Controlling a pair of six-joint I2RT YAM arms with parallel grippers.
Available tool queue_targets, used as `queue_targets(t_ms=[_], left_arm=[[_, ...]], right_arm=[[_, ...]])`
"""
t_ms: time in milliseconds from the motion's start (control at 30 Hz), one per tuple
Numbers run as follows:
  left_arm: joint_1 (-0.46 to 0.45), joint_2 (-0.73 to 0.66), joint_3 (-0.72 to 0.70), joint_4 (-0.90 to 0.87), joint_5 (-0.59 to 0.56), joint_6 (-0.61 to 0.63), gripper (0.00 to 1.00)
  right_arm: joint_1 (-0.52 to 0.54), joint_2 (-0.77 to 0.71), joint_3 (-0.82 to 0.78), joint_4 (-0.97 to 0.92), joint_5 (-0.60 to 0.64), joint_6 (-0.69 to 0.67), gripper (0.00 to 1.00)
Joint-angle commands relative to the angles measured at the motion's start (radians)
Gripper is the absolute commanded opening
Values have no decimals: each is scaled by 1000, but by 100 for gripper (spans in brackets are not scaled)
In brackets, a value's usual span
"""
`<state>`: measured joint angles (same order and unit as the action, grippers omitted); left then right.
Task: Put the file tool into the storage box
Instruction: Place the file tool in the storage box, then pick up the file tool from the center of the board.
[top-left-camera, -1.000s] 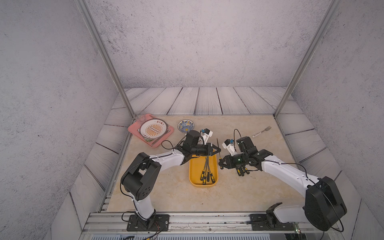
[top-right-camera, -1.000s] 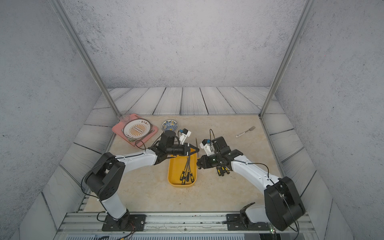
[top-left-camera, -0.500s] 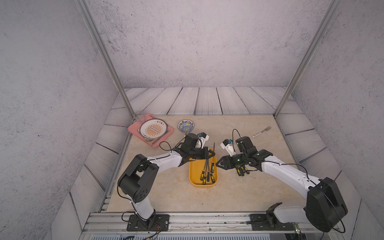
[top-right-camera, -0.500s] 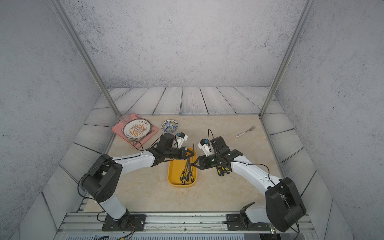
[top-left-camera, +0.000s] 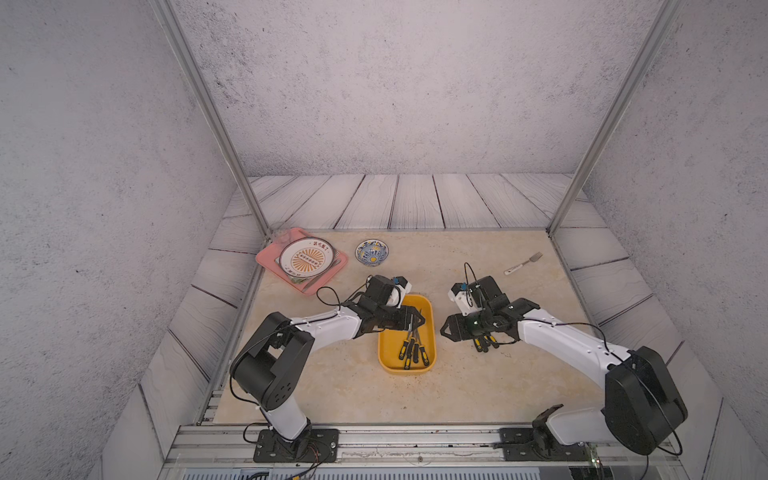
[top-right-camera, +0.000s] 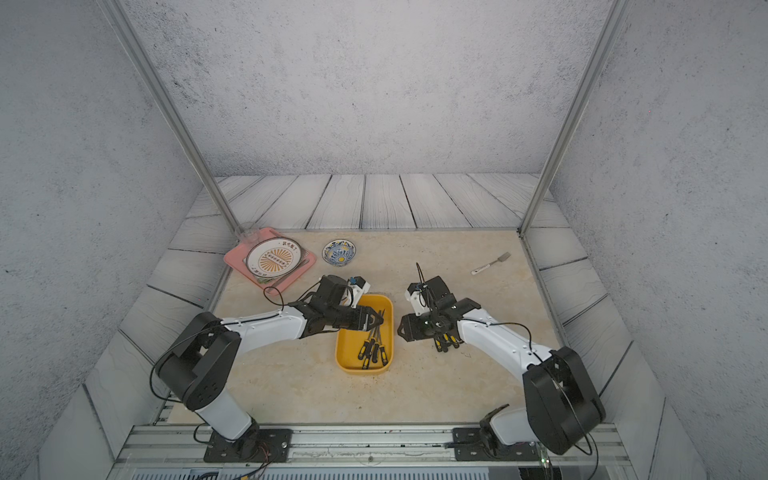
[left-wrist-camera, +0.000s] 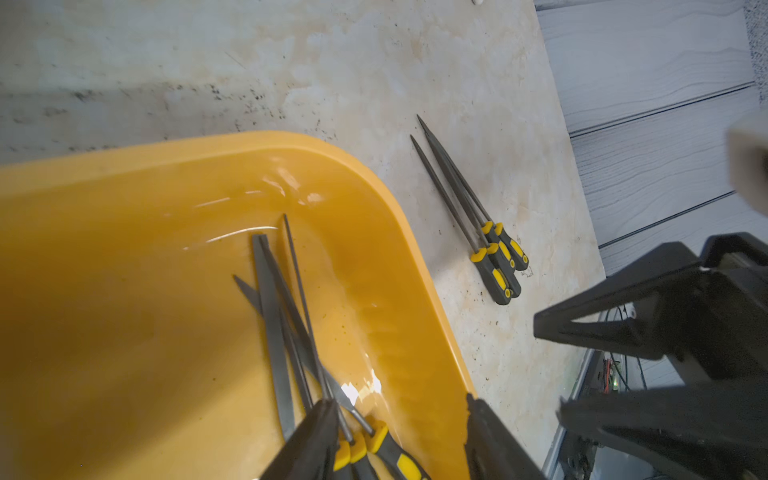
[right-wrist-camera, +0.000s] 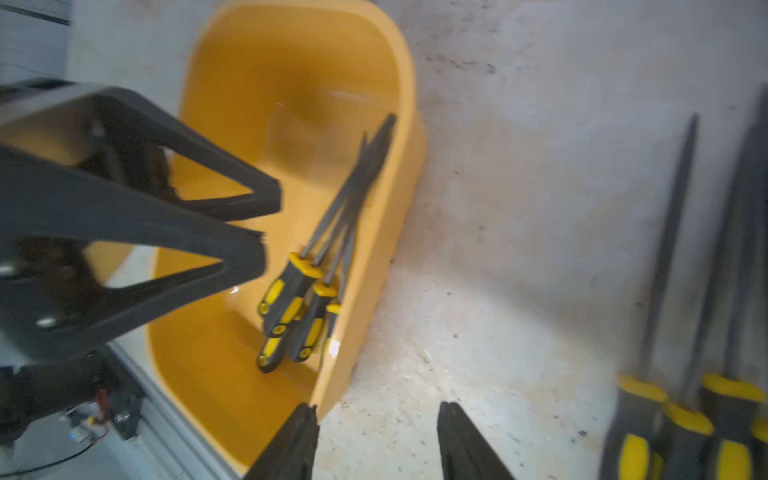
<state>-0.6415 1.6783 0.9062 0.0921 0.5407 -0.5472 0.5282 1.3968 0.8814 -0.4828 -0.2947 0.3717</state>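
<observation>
The yellow storage box (top-left-camera: 388, 353) (top-right-camera: 347, 353) lies mid-table with several black-and-yellow-handled file tools (top-left-camera: 411, 349) (top-right-camera: 372, 349) inside. In the wrist views the box (left-wrist-camera: 124, 291) (right-wrist-camera: 270, 83) holds those files (left-wrist-camera: 274, 332) (right-wrist-camera: 332, 232) crossed together. My left gripper (top-left-camera: 417, 322) (top-right-camera: 376, 321) (left-wrist-camera: 399, 405) hangs open over the box, holding nothing. Four more files (top-left-camera: 484, 343) (top-right-camera: 446, 343) (left-wrist-camera: 478, 224) (right-wrist-camera: 673, 291) lie on the table right of the box. Beside the box's right wall, my right gripper (top-left-camera: 444, 328) (top-right-camera: 401, 328) (right-wrist-camera: 376, 409) stands open and holds nothing.
A pink tray (top-left-camera: 266, 259) with a patterned plate (top-left-camera: 307, 259) sits at the back left. A small blue bowl (top-left-camera: 372, 252) stands beside it. A fork (top-left-camera: 523, 266) lies at the back right. The two grippers face each other closely across the box's right rim.
The left gripper lowered over the box and opened, and the file it held now lies in the box. The right gripper opened and shifted slightly away from the box.
</observation>
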Motion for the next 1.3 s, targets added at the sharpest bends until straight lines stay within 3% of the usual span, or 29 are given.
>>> queue_targets(t_ms=[0,133,467,800,1100,1267], left_arm=[[3,24,27,26,-20,-18,54],[4,53,29,85,-27,-78,54],[2,47,30,83,-29,-73,54],[2,38,27,77,-31,-69,54],[2,35,40,72,-24,-67,54],[2,33,58,72,-12,-71,57]], right_arm=[[-3,23,25,-95,239,31,52],[-9,64,25,-140,352,23,52],[-21,154,14,-138,401,13,52],[-36,276,28,-131,295,14,48],[-36,316,27,-118,224,23,33],[-37,277,25,-108,197,14,3]])
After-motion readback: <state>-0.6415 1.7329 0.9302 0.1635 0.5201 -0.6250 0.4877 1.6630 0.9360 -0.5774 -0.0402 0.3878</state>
